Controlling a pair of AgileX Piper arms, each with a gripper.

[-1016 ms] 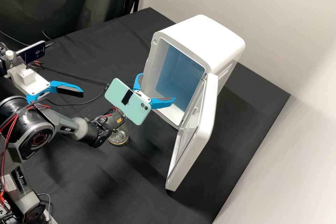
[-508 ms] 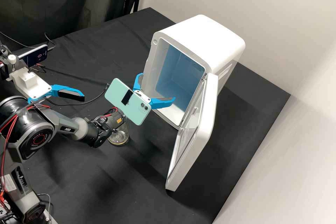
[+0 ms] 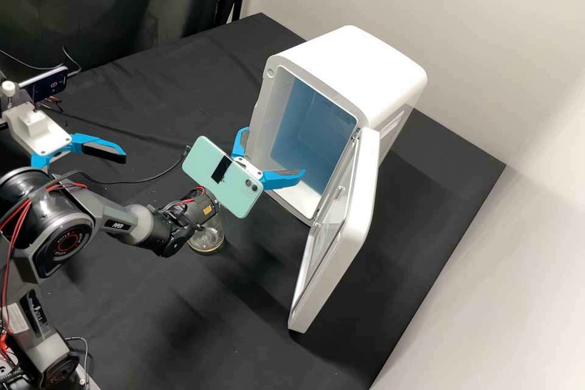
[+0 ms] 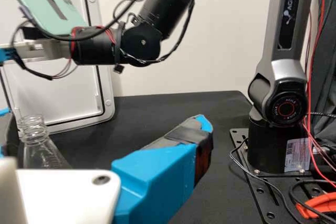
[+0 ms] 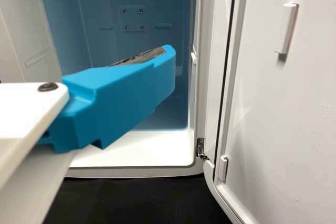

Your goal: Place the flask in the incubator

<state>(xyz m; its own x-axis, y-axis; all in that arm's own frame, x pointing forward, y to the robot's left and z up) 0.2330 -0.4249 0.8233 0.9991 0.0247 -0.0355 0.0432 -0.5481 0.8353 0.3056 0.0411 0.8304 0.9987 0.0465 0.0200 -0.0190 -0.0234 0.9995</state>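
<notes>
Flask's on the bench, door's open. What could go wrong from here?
1. The flask stands right under the right arm's wrist; the open left gripper could strike that arm reaching for it.
2. The open right gripper sits in the incubator mouth and may block the way in.

The dark grey right arm is extended forward and low, and the white, blue-fingered right gripper (image 3: 273, 152) is held level with its fingers spread wide. The matching left gripper (image 3: 78, 157) is held well apart from it, farther back, its fingers likewise parted.
</notes>
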